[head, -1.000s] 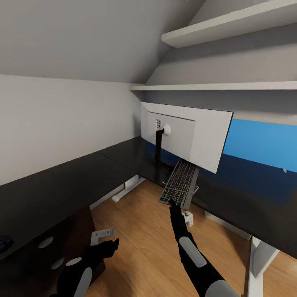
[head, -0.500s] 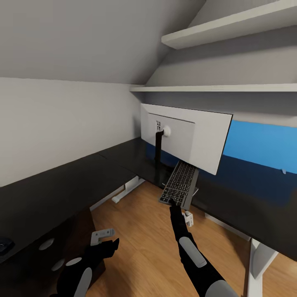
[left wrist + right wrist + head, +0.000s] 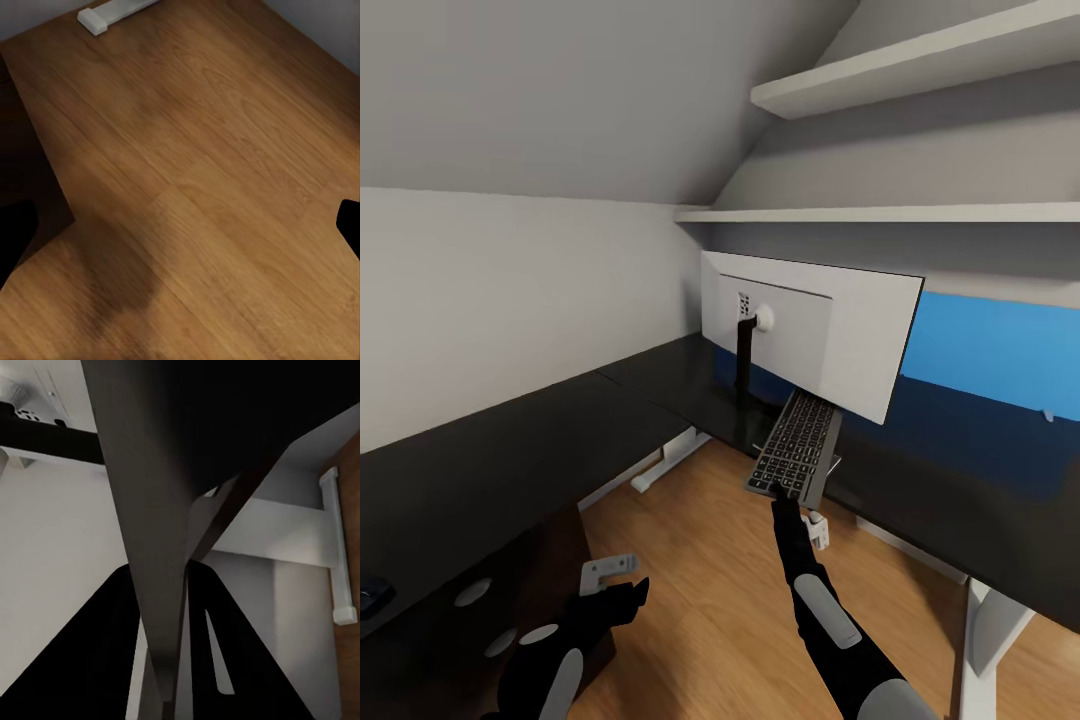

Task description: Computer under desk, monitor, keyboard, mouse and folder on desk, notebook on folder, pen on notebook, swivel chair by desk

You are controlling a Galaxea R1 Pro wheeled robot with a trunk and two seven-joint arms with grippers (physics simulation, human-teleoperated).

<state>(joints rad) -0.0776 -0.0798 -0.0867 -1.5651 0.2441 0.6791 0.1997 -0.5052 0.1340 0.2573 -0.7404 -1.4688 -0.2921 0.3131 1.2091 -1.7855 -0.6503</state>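
Right gripper [image 3: 784, 497] was clamped on the near edge of the keyboard [image 3: 796, 453], which tilted over the desk [image 3: 660, 395] edge at 5 o'clock of the monitor [image 3: 830, 335]. Left gripper [image 3: 622, 592] hung low over the floor [image 3: 210, 165], fingers spread wide.

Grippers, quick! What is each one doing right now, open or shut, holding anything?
Left gripper: open, holding nothing, hanging over the wooden floor.
Right gripper: shut on the near edge of the keyboard.
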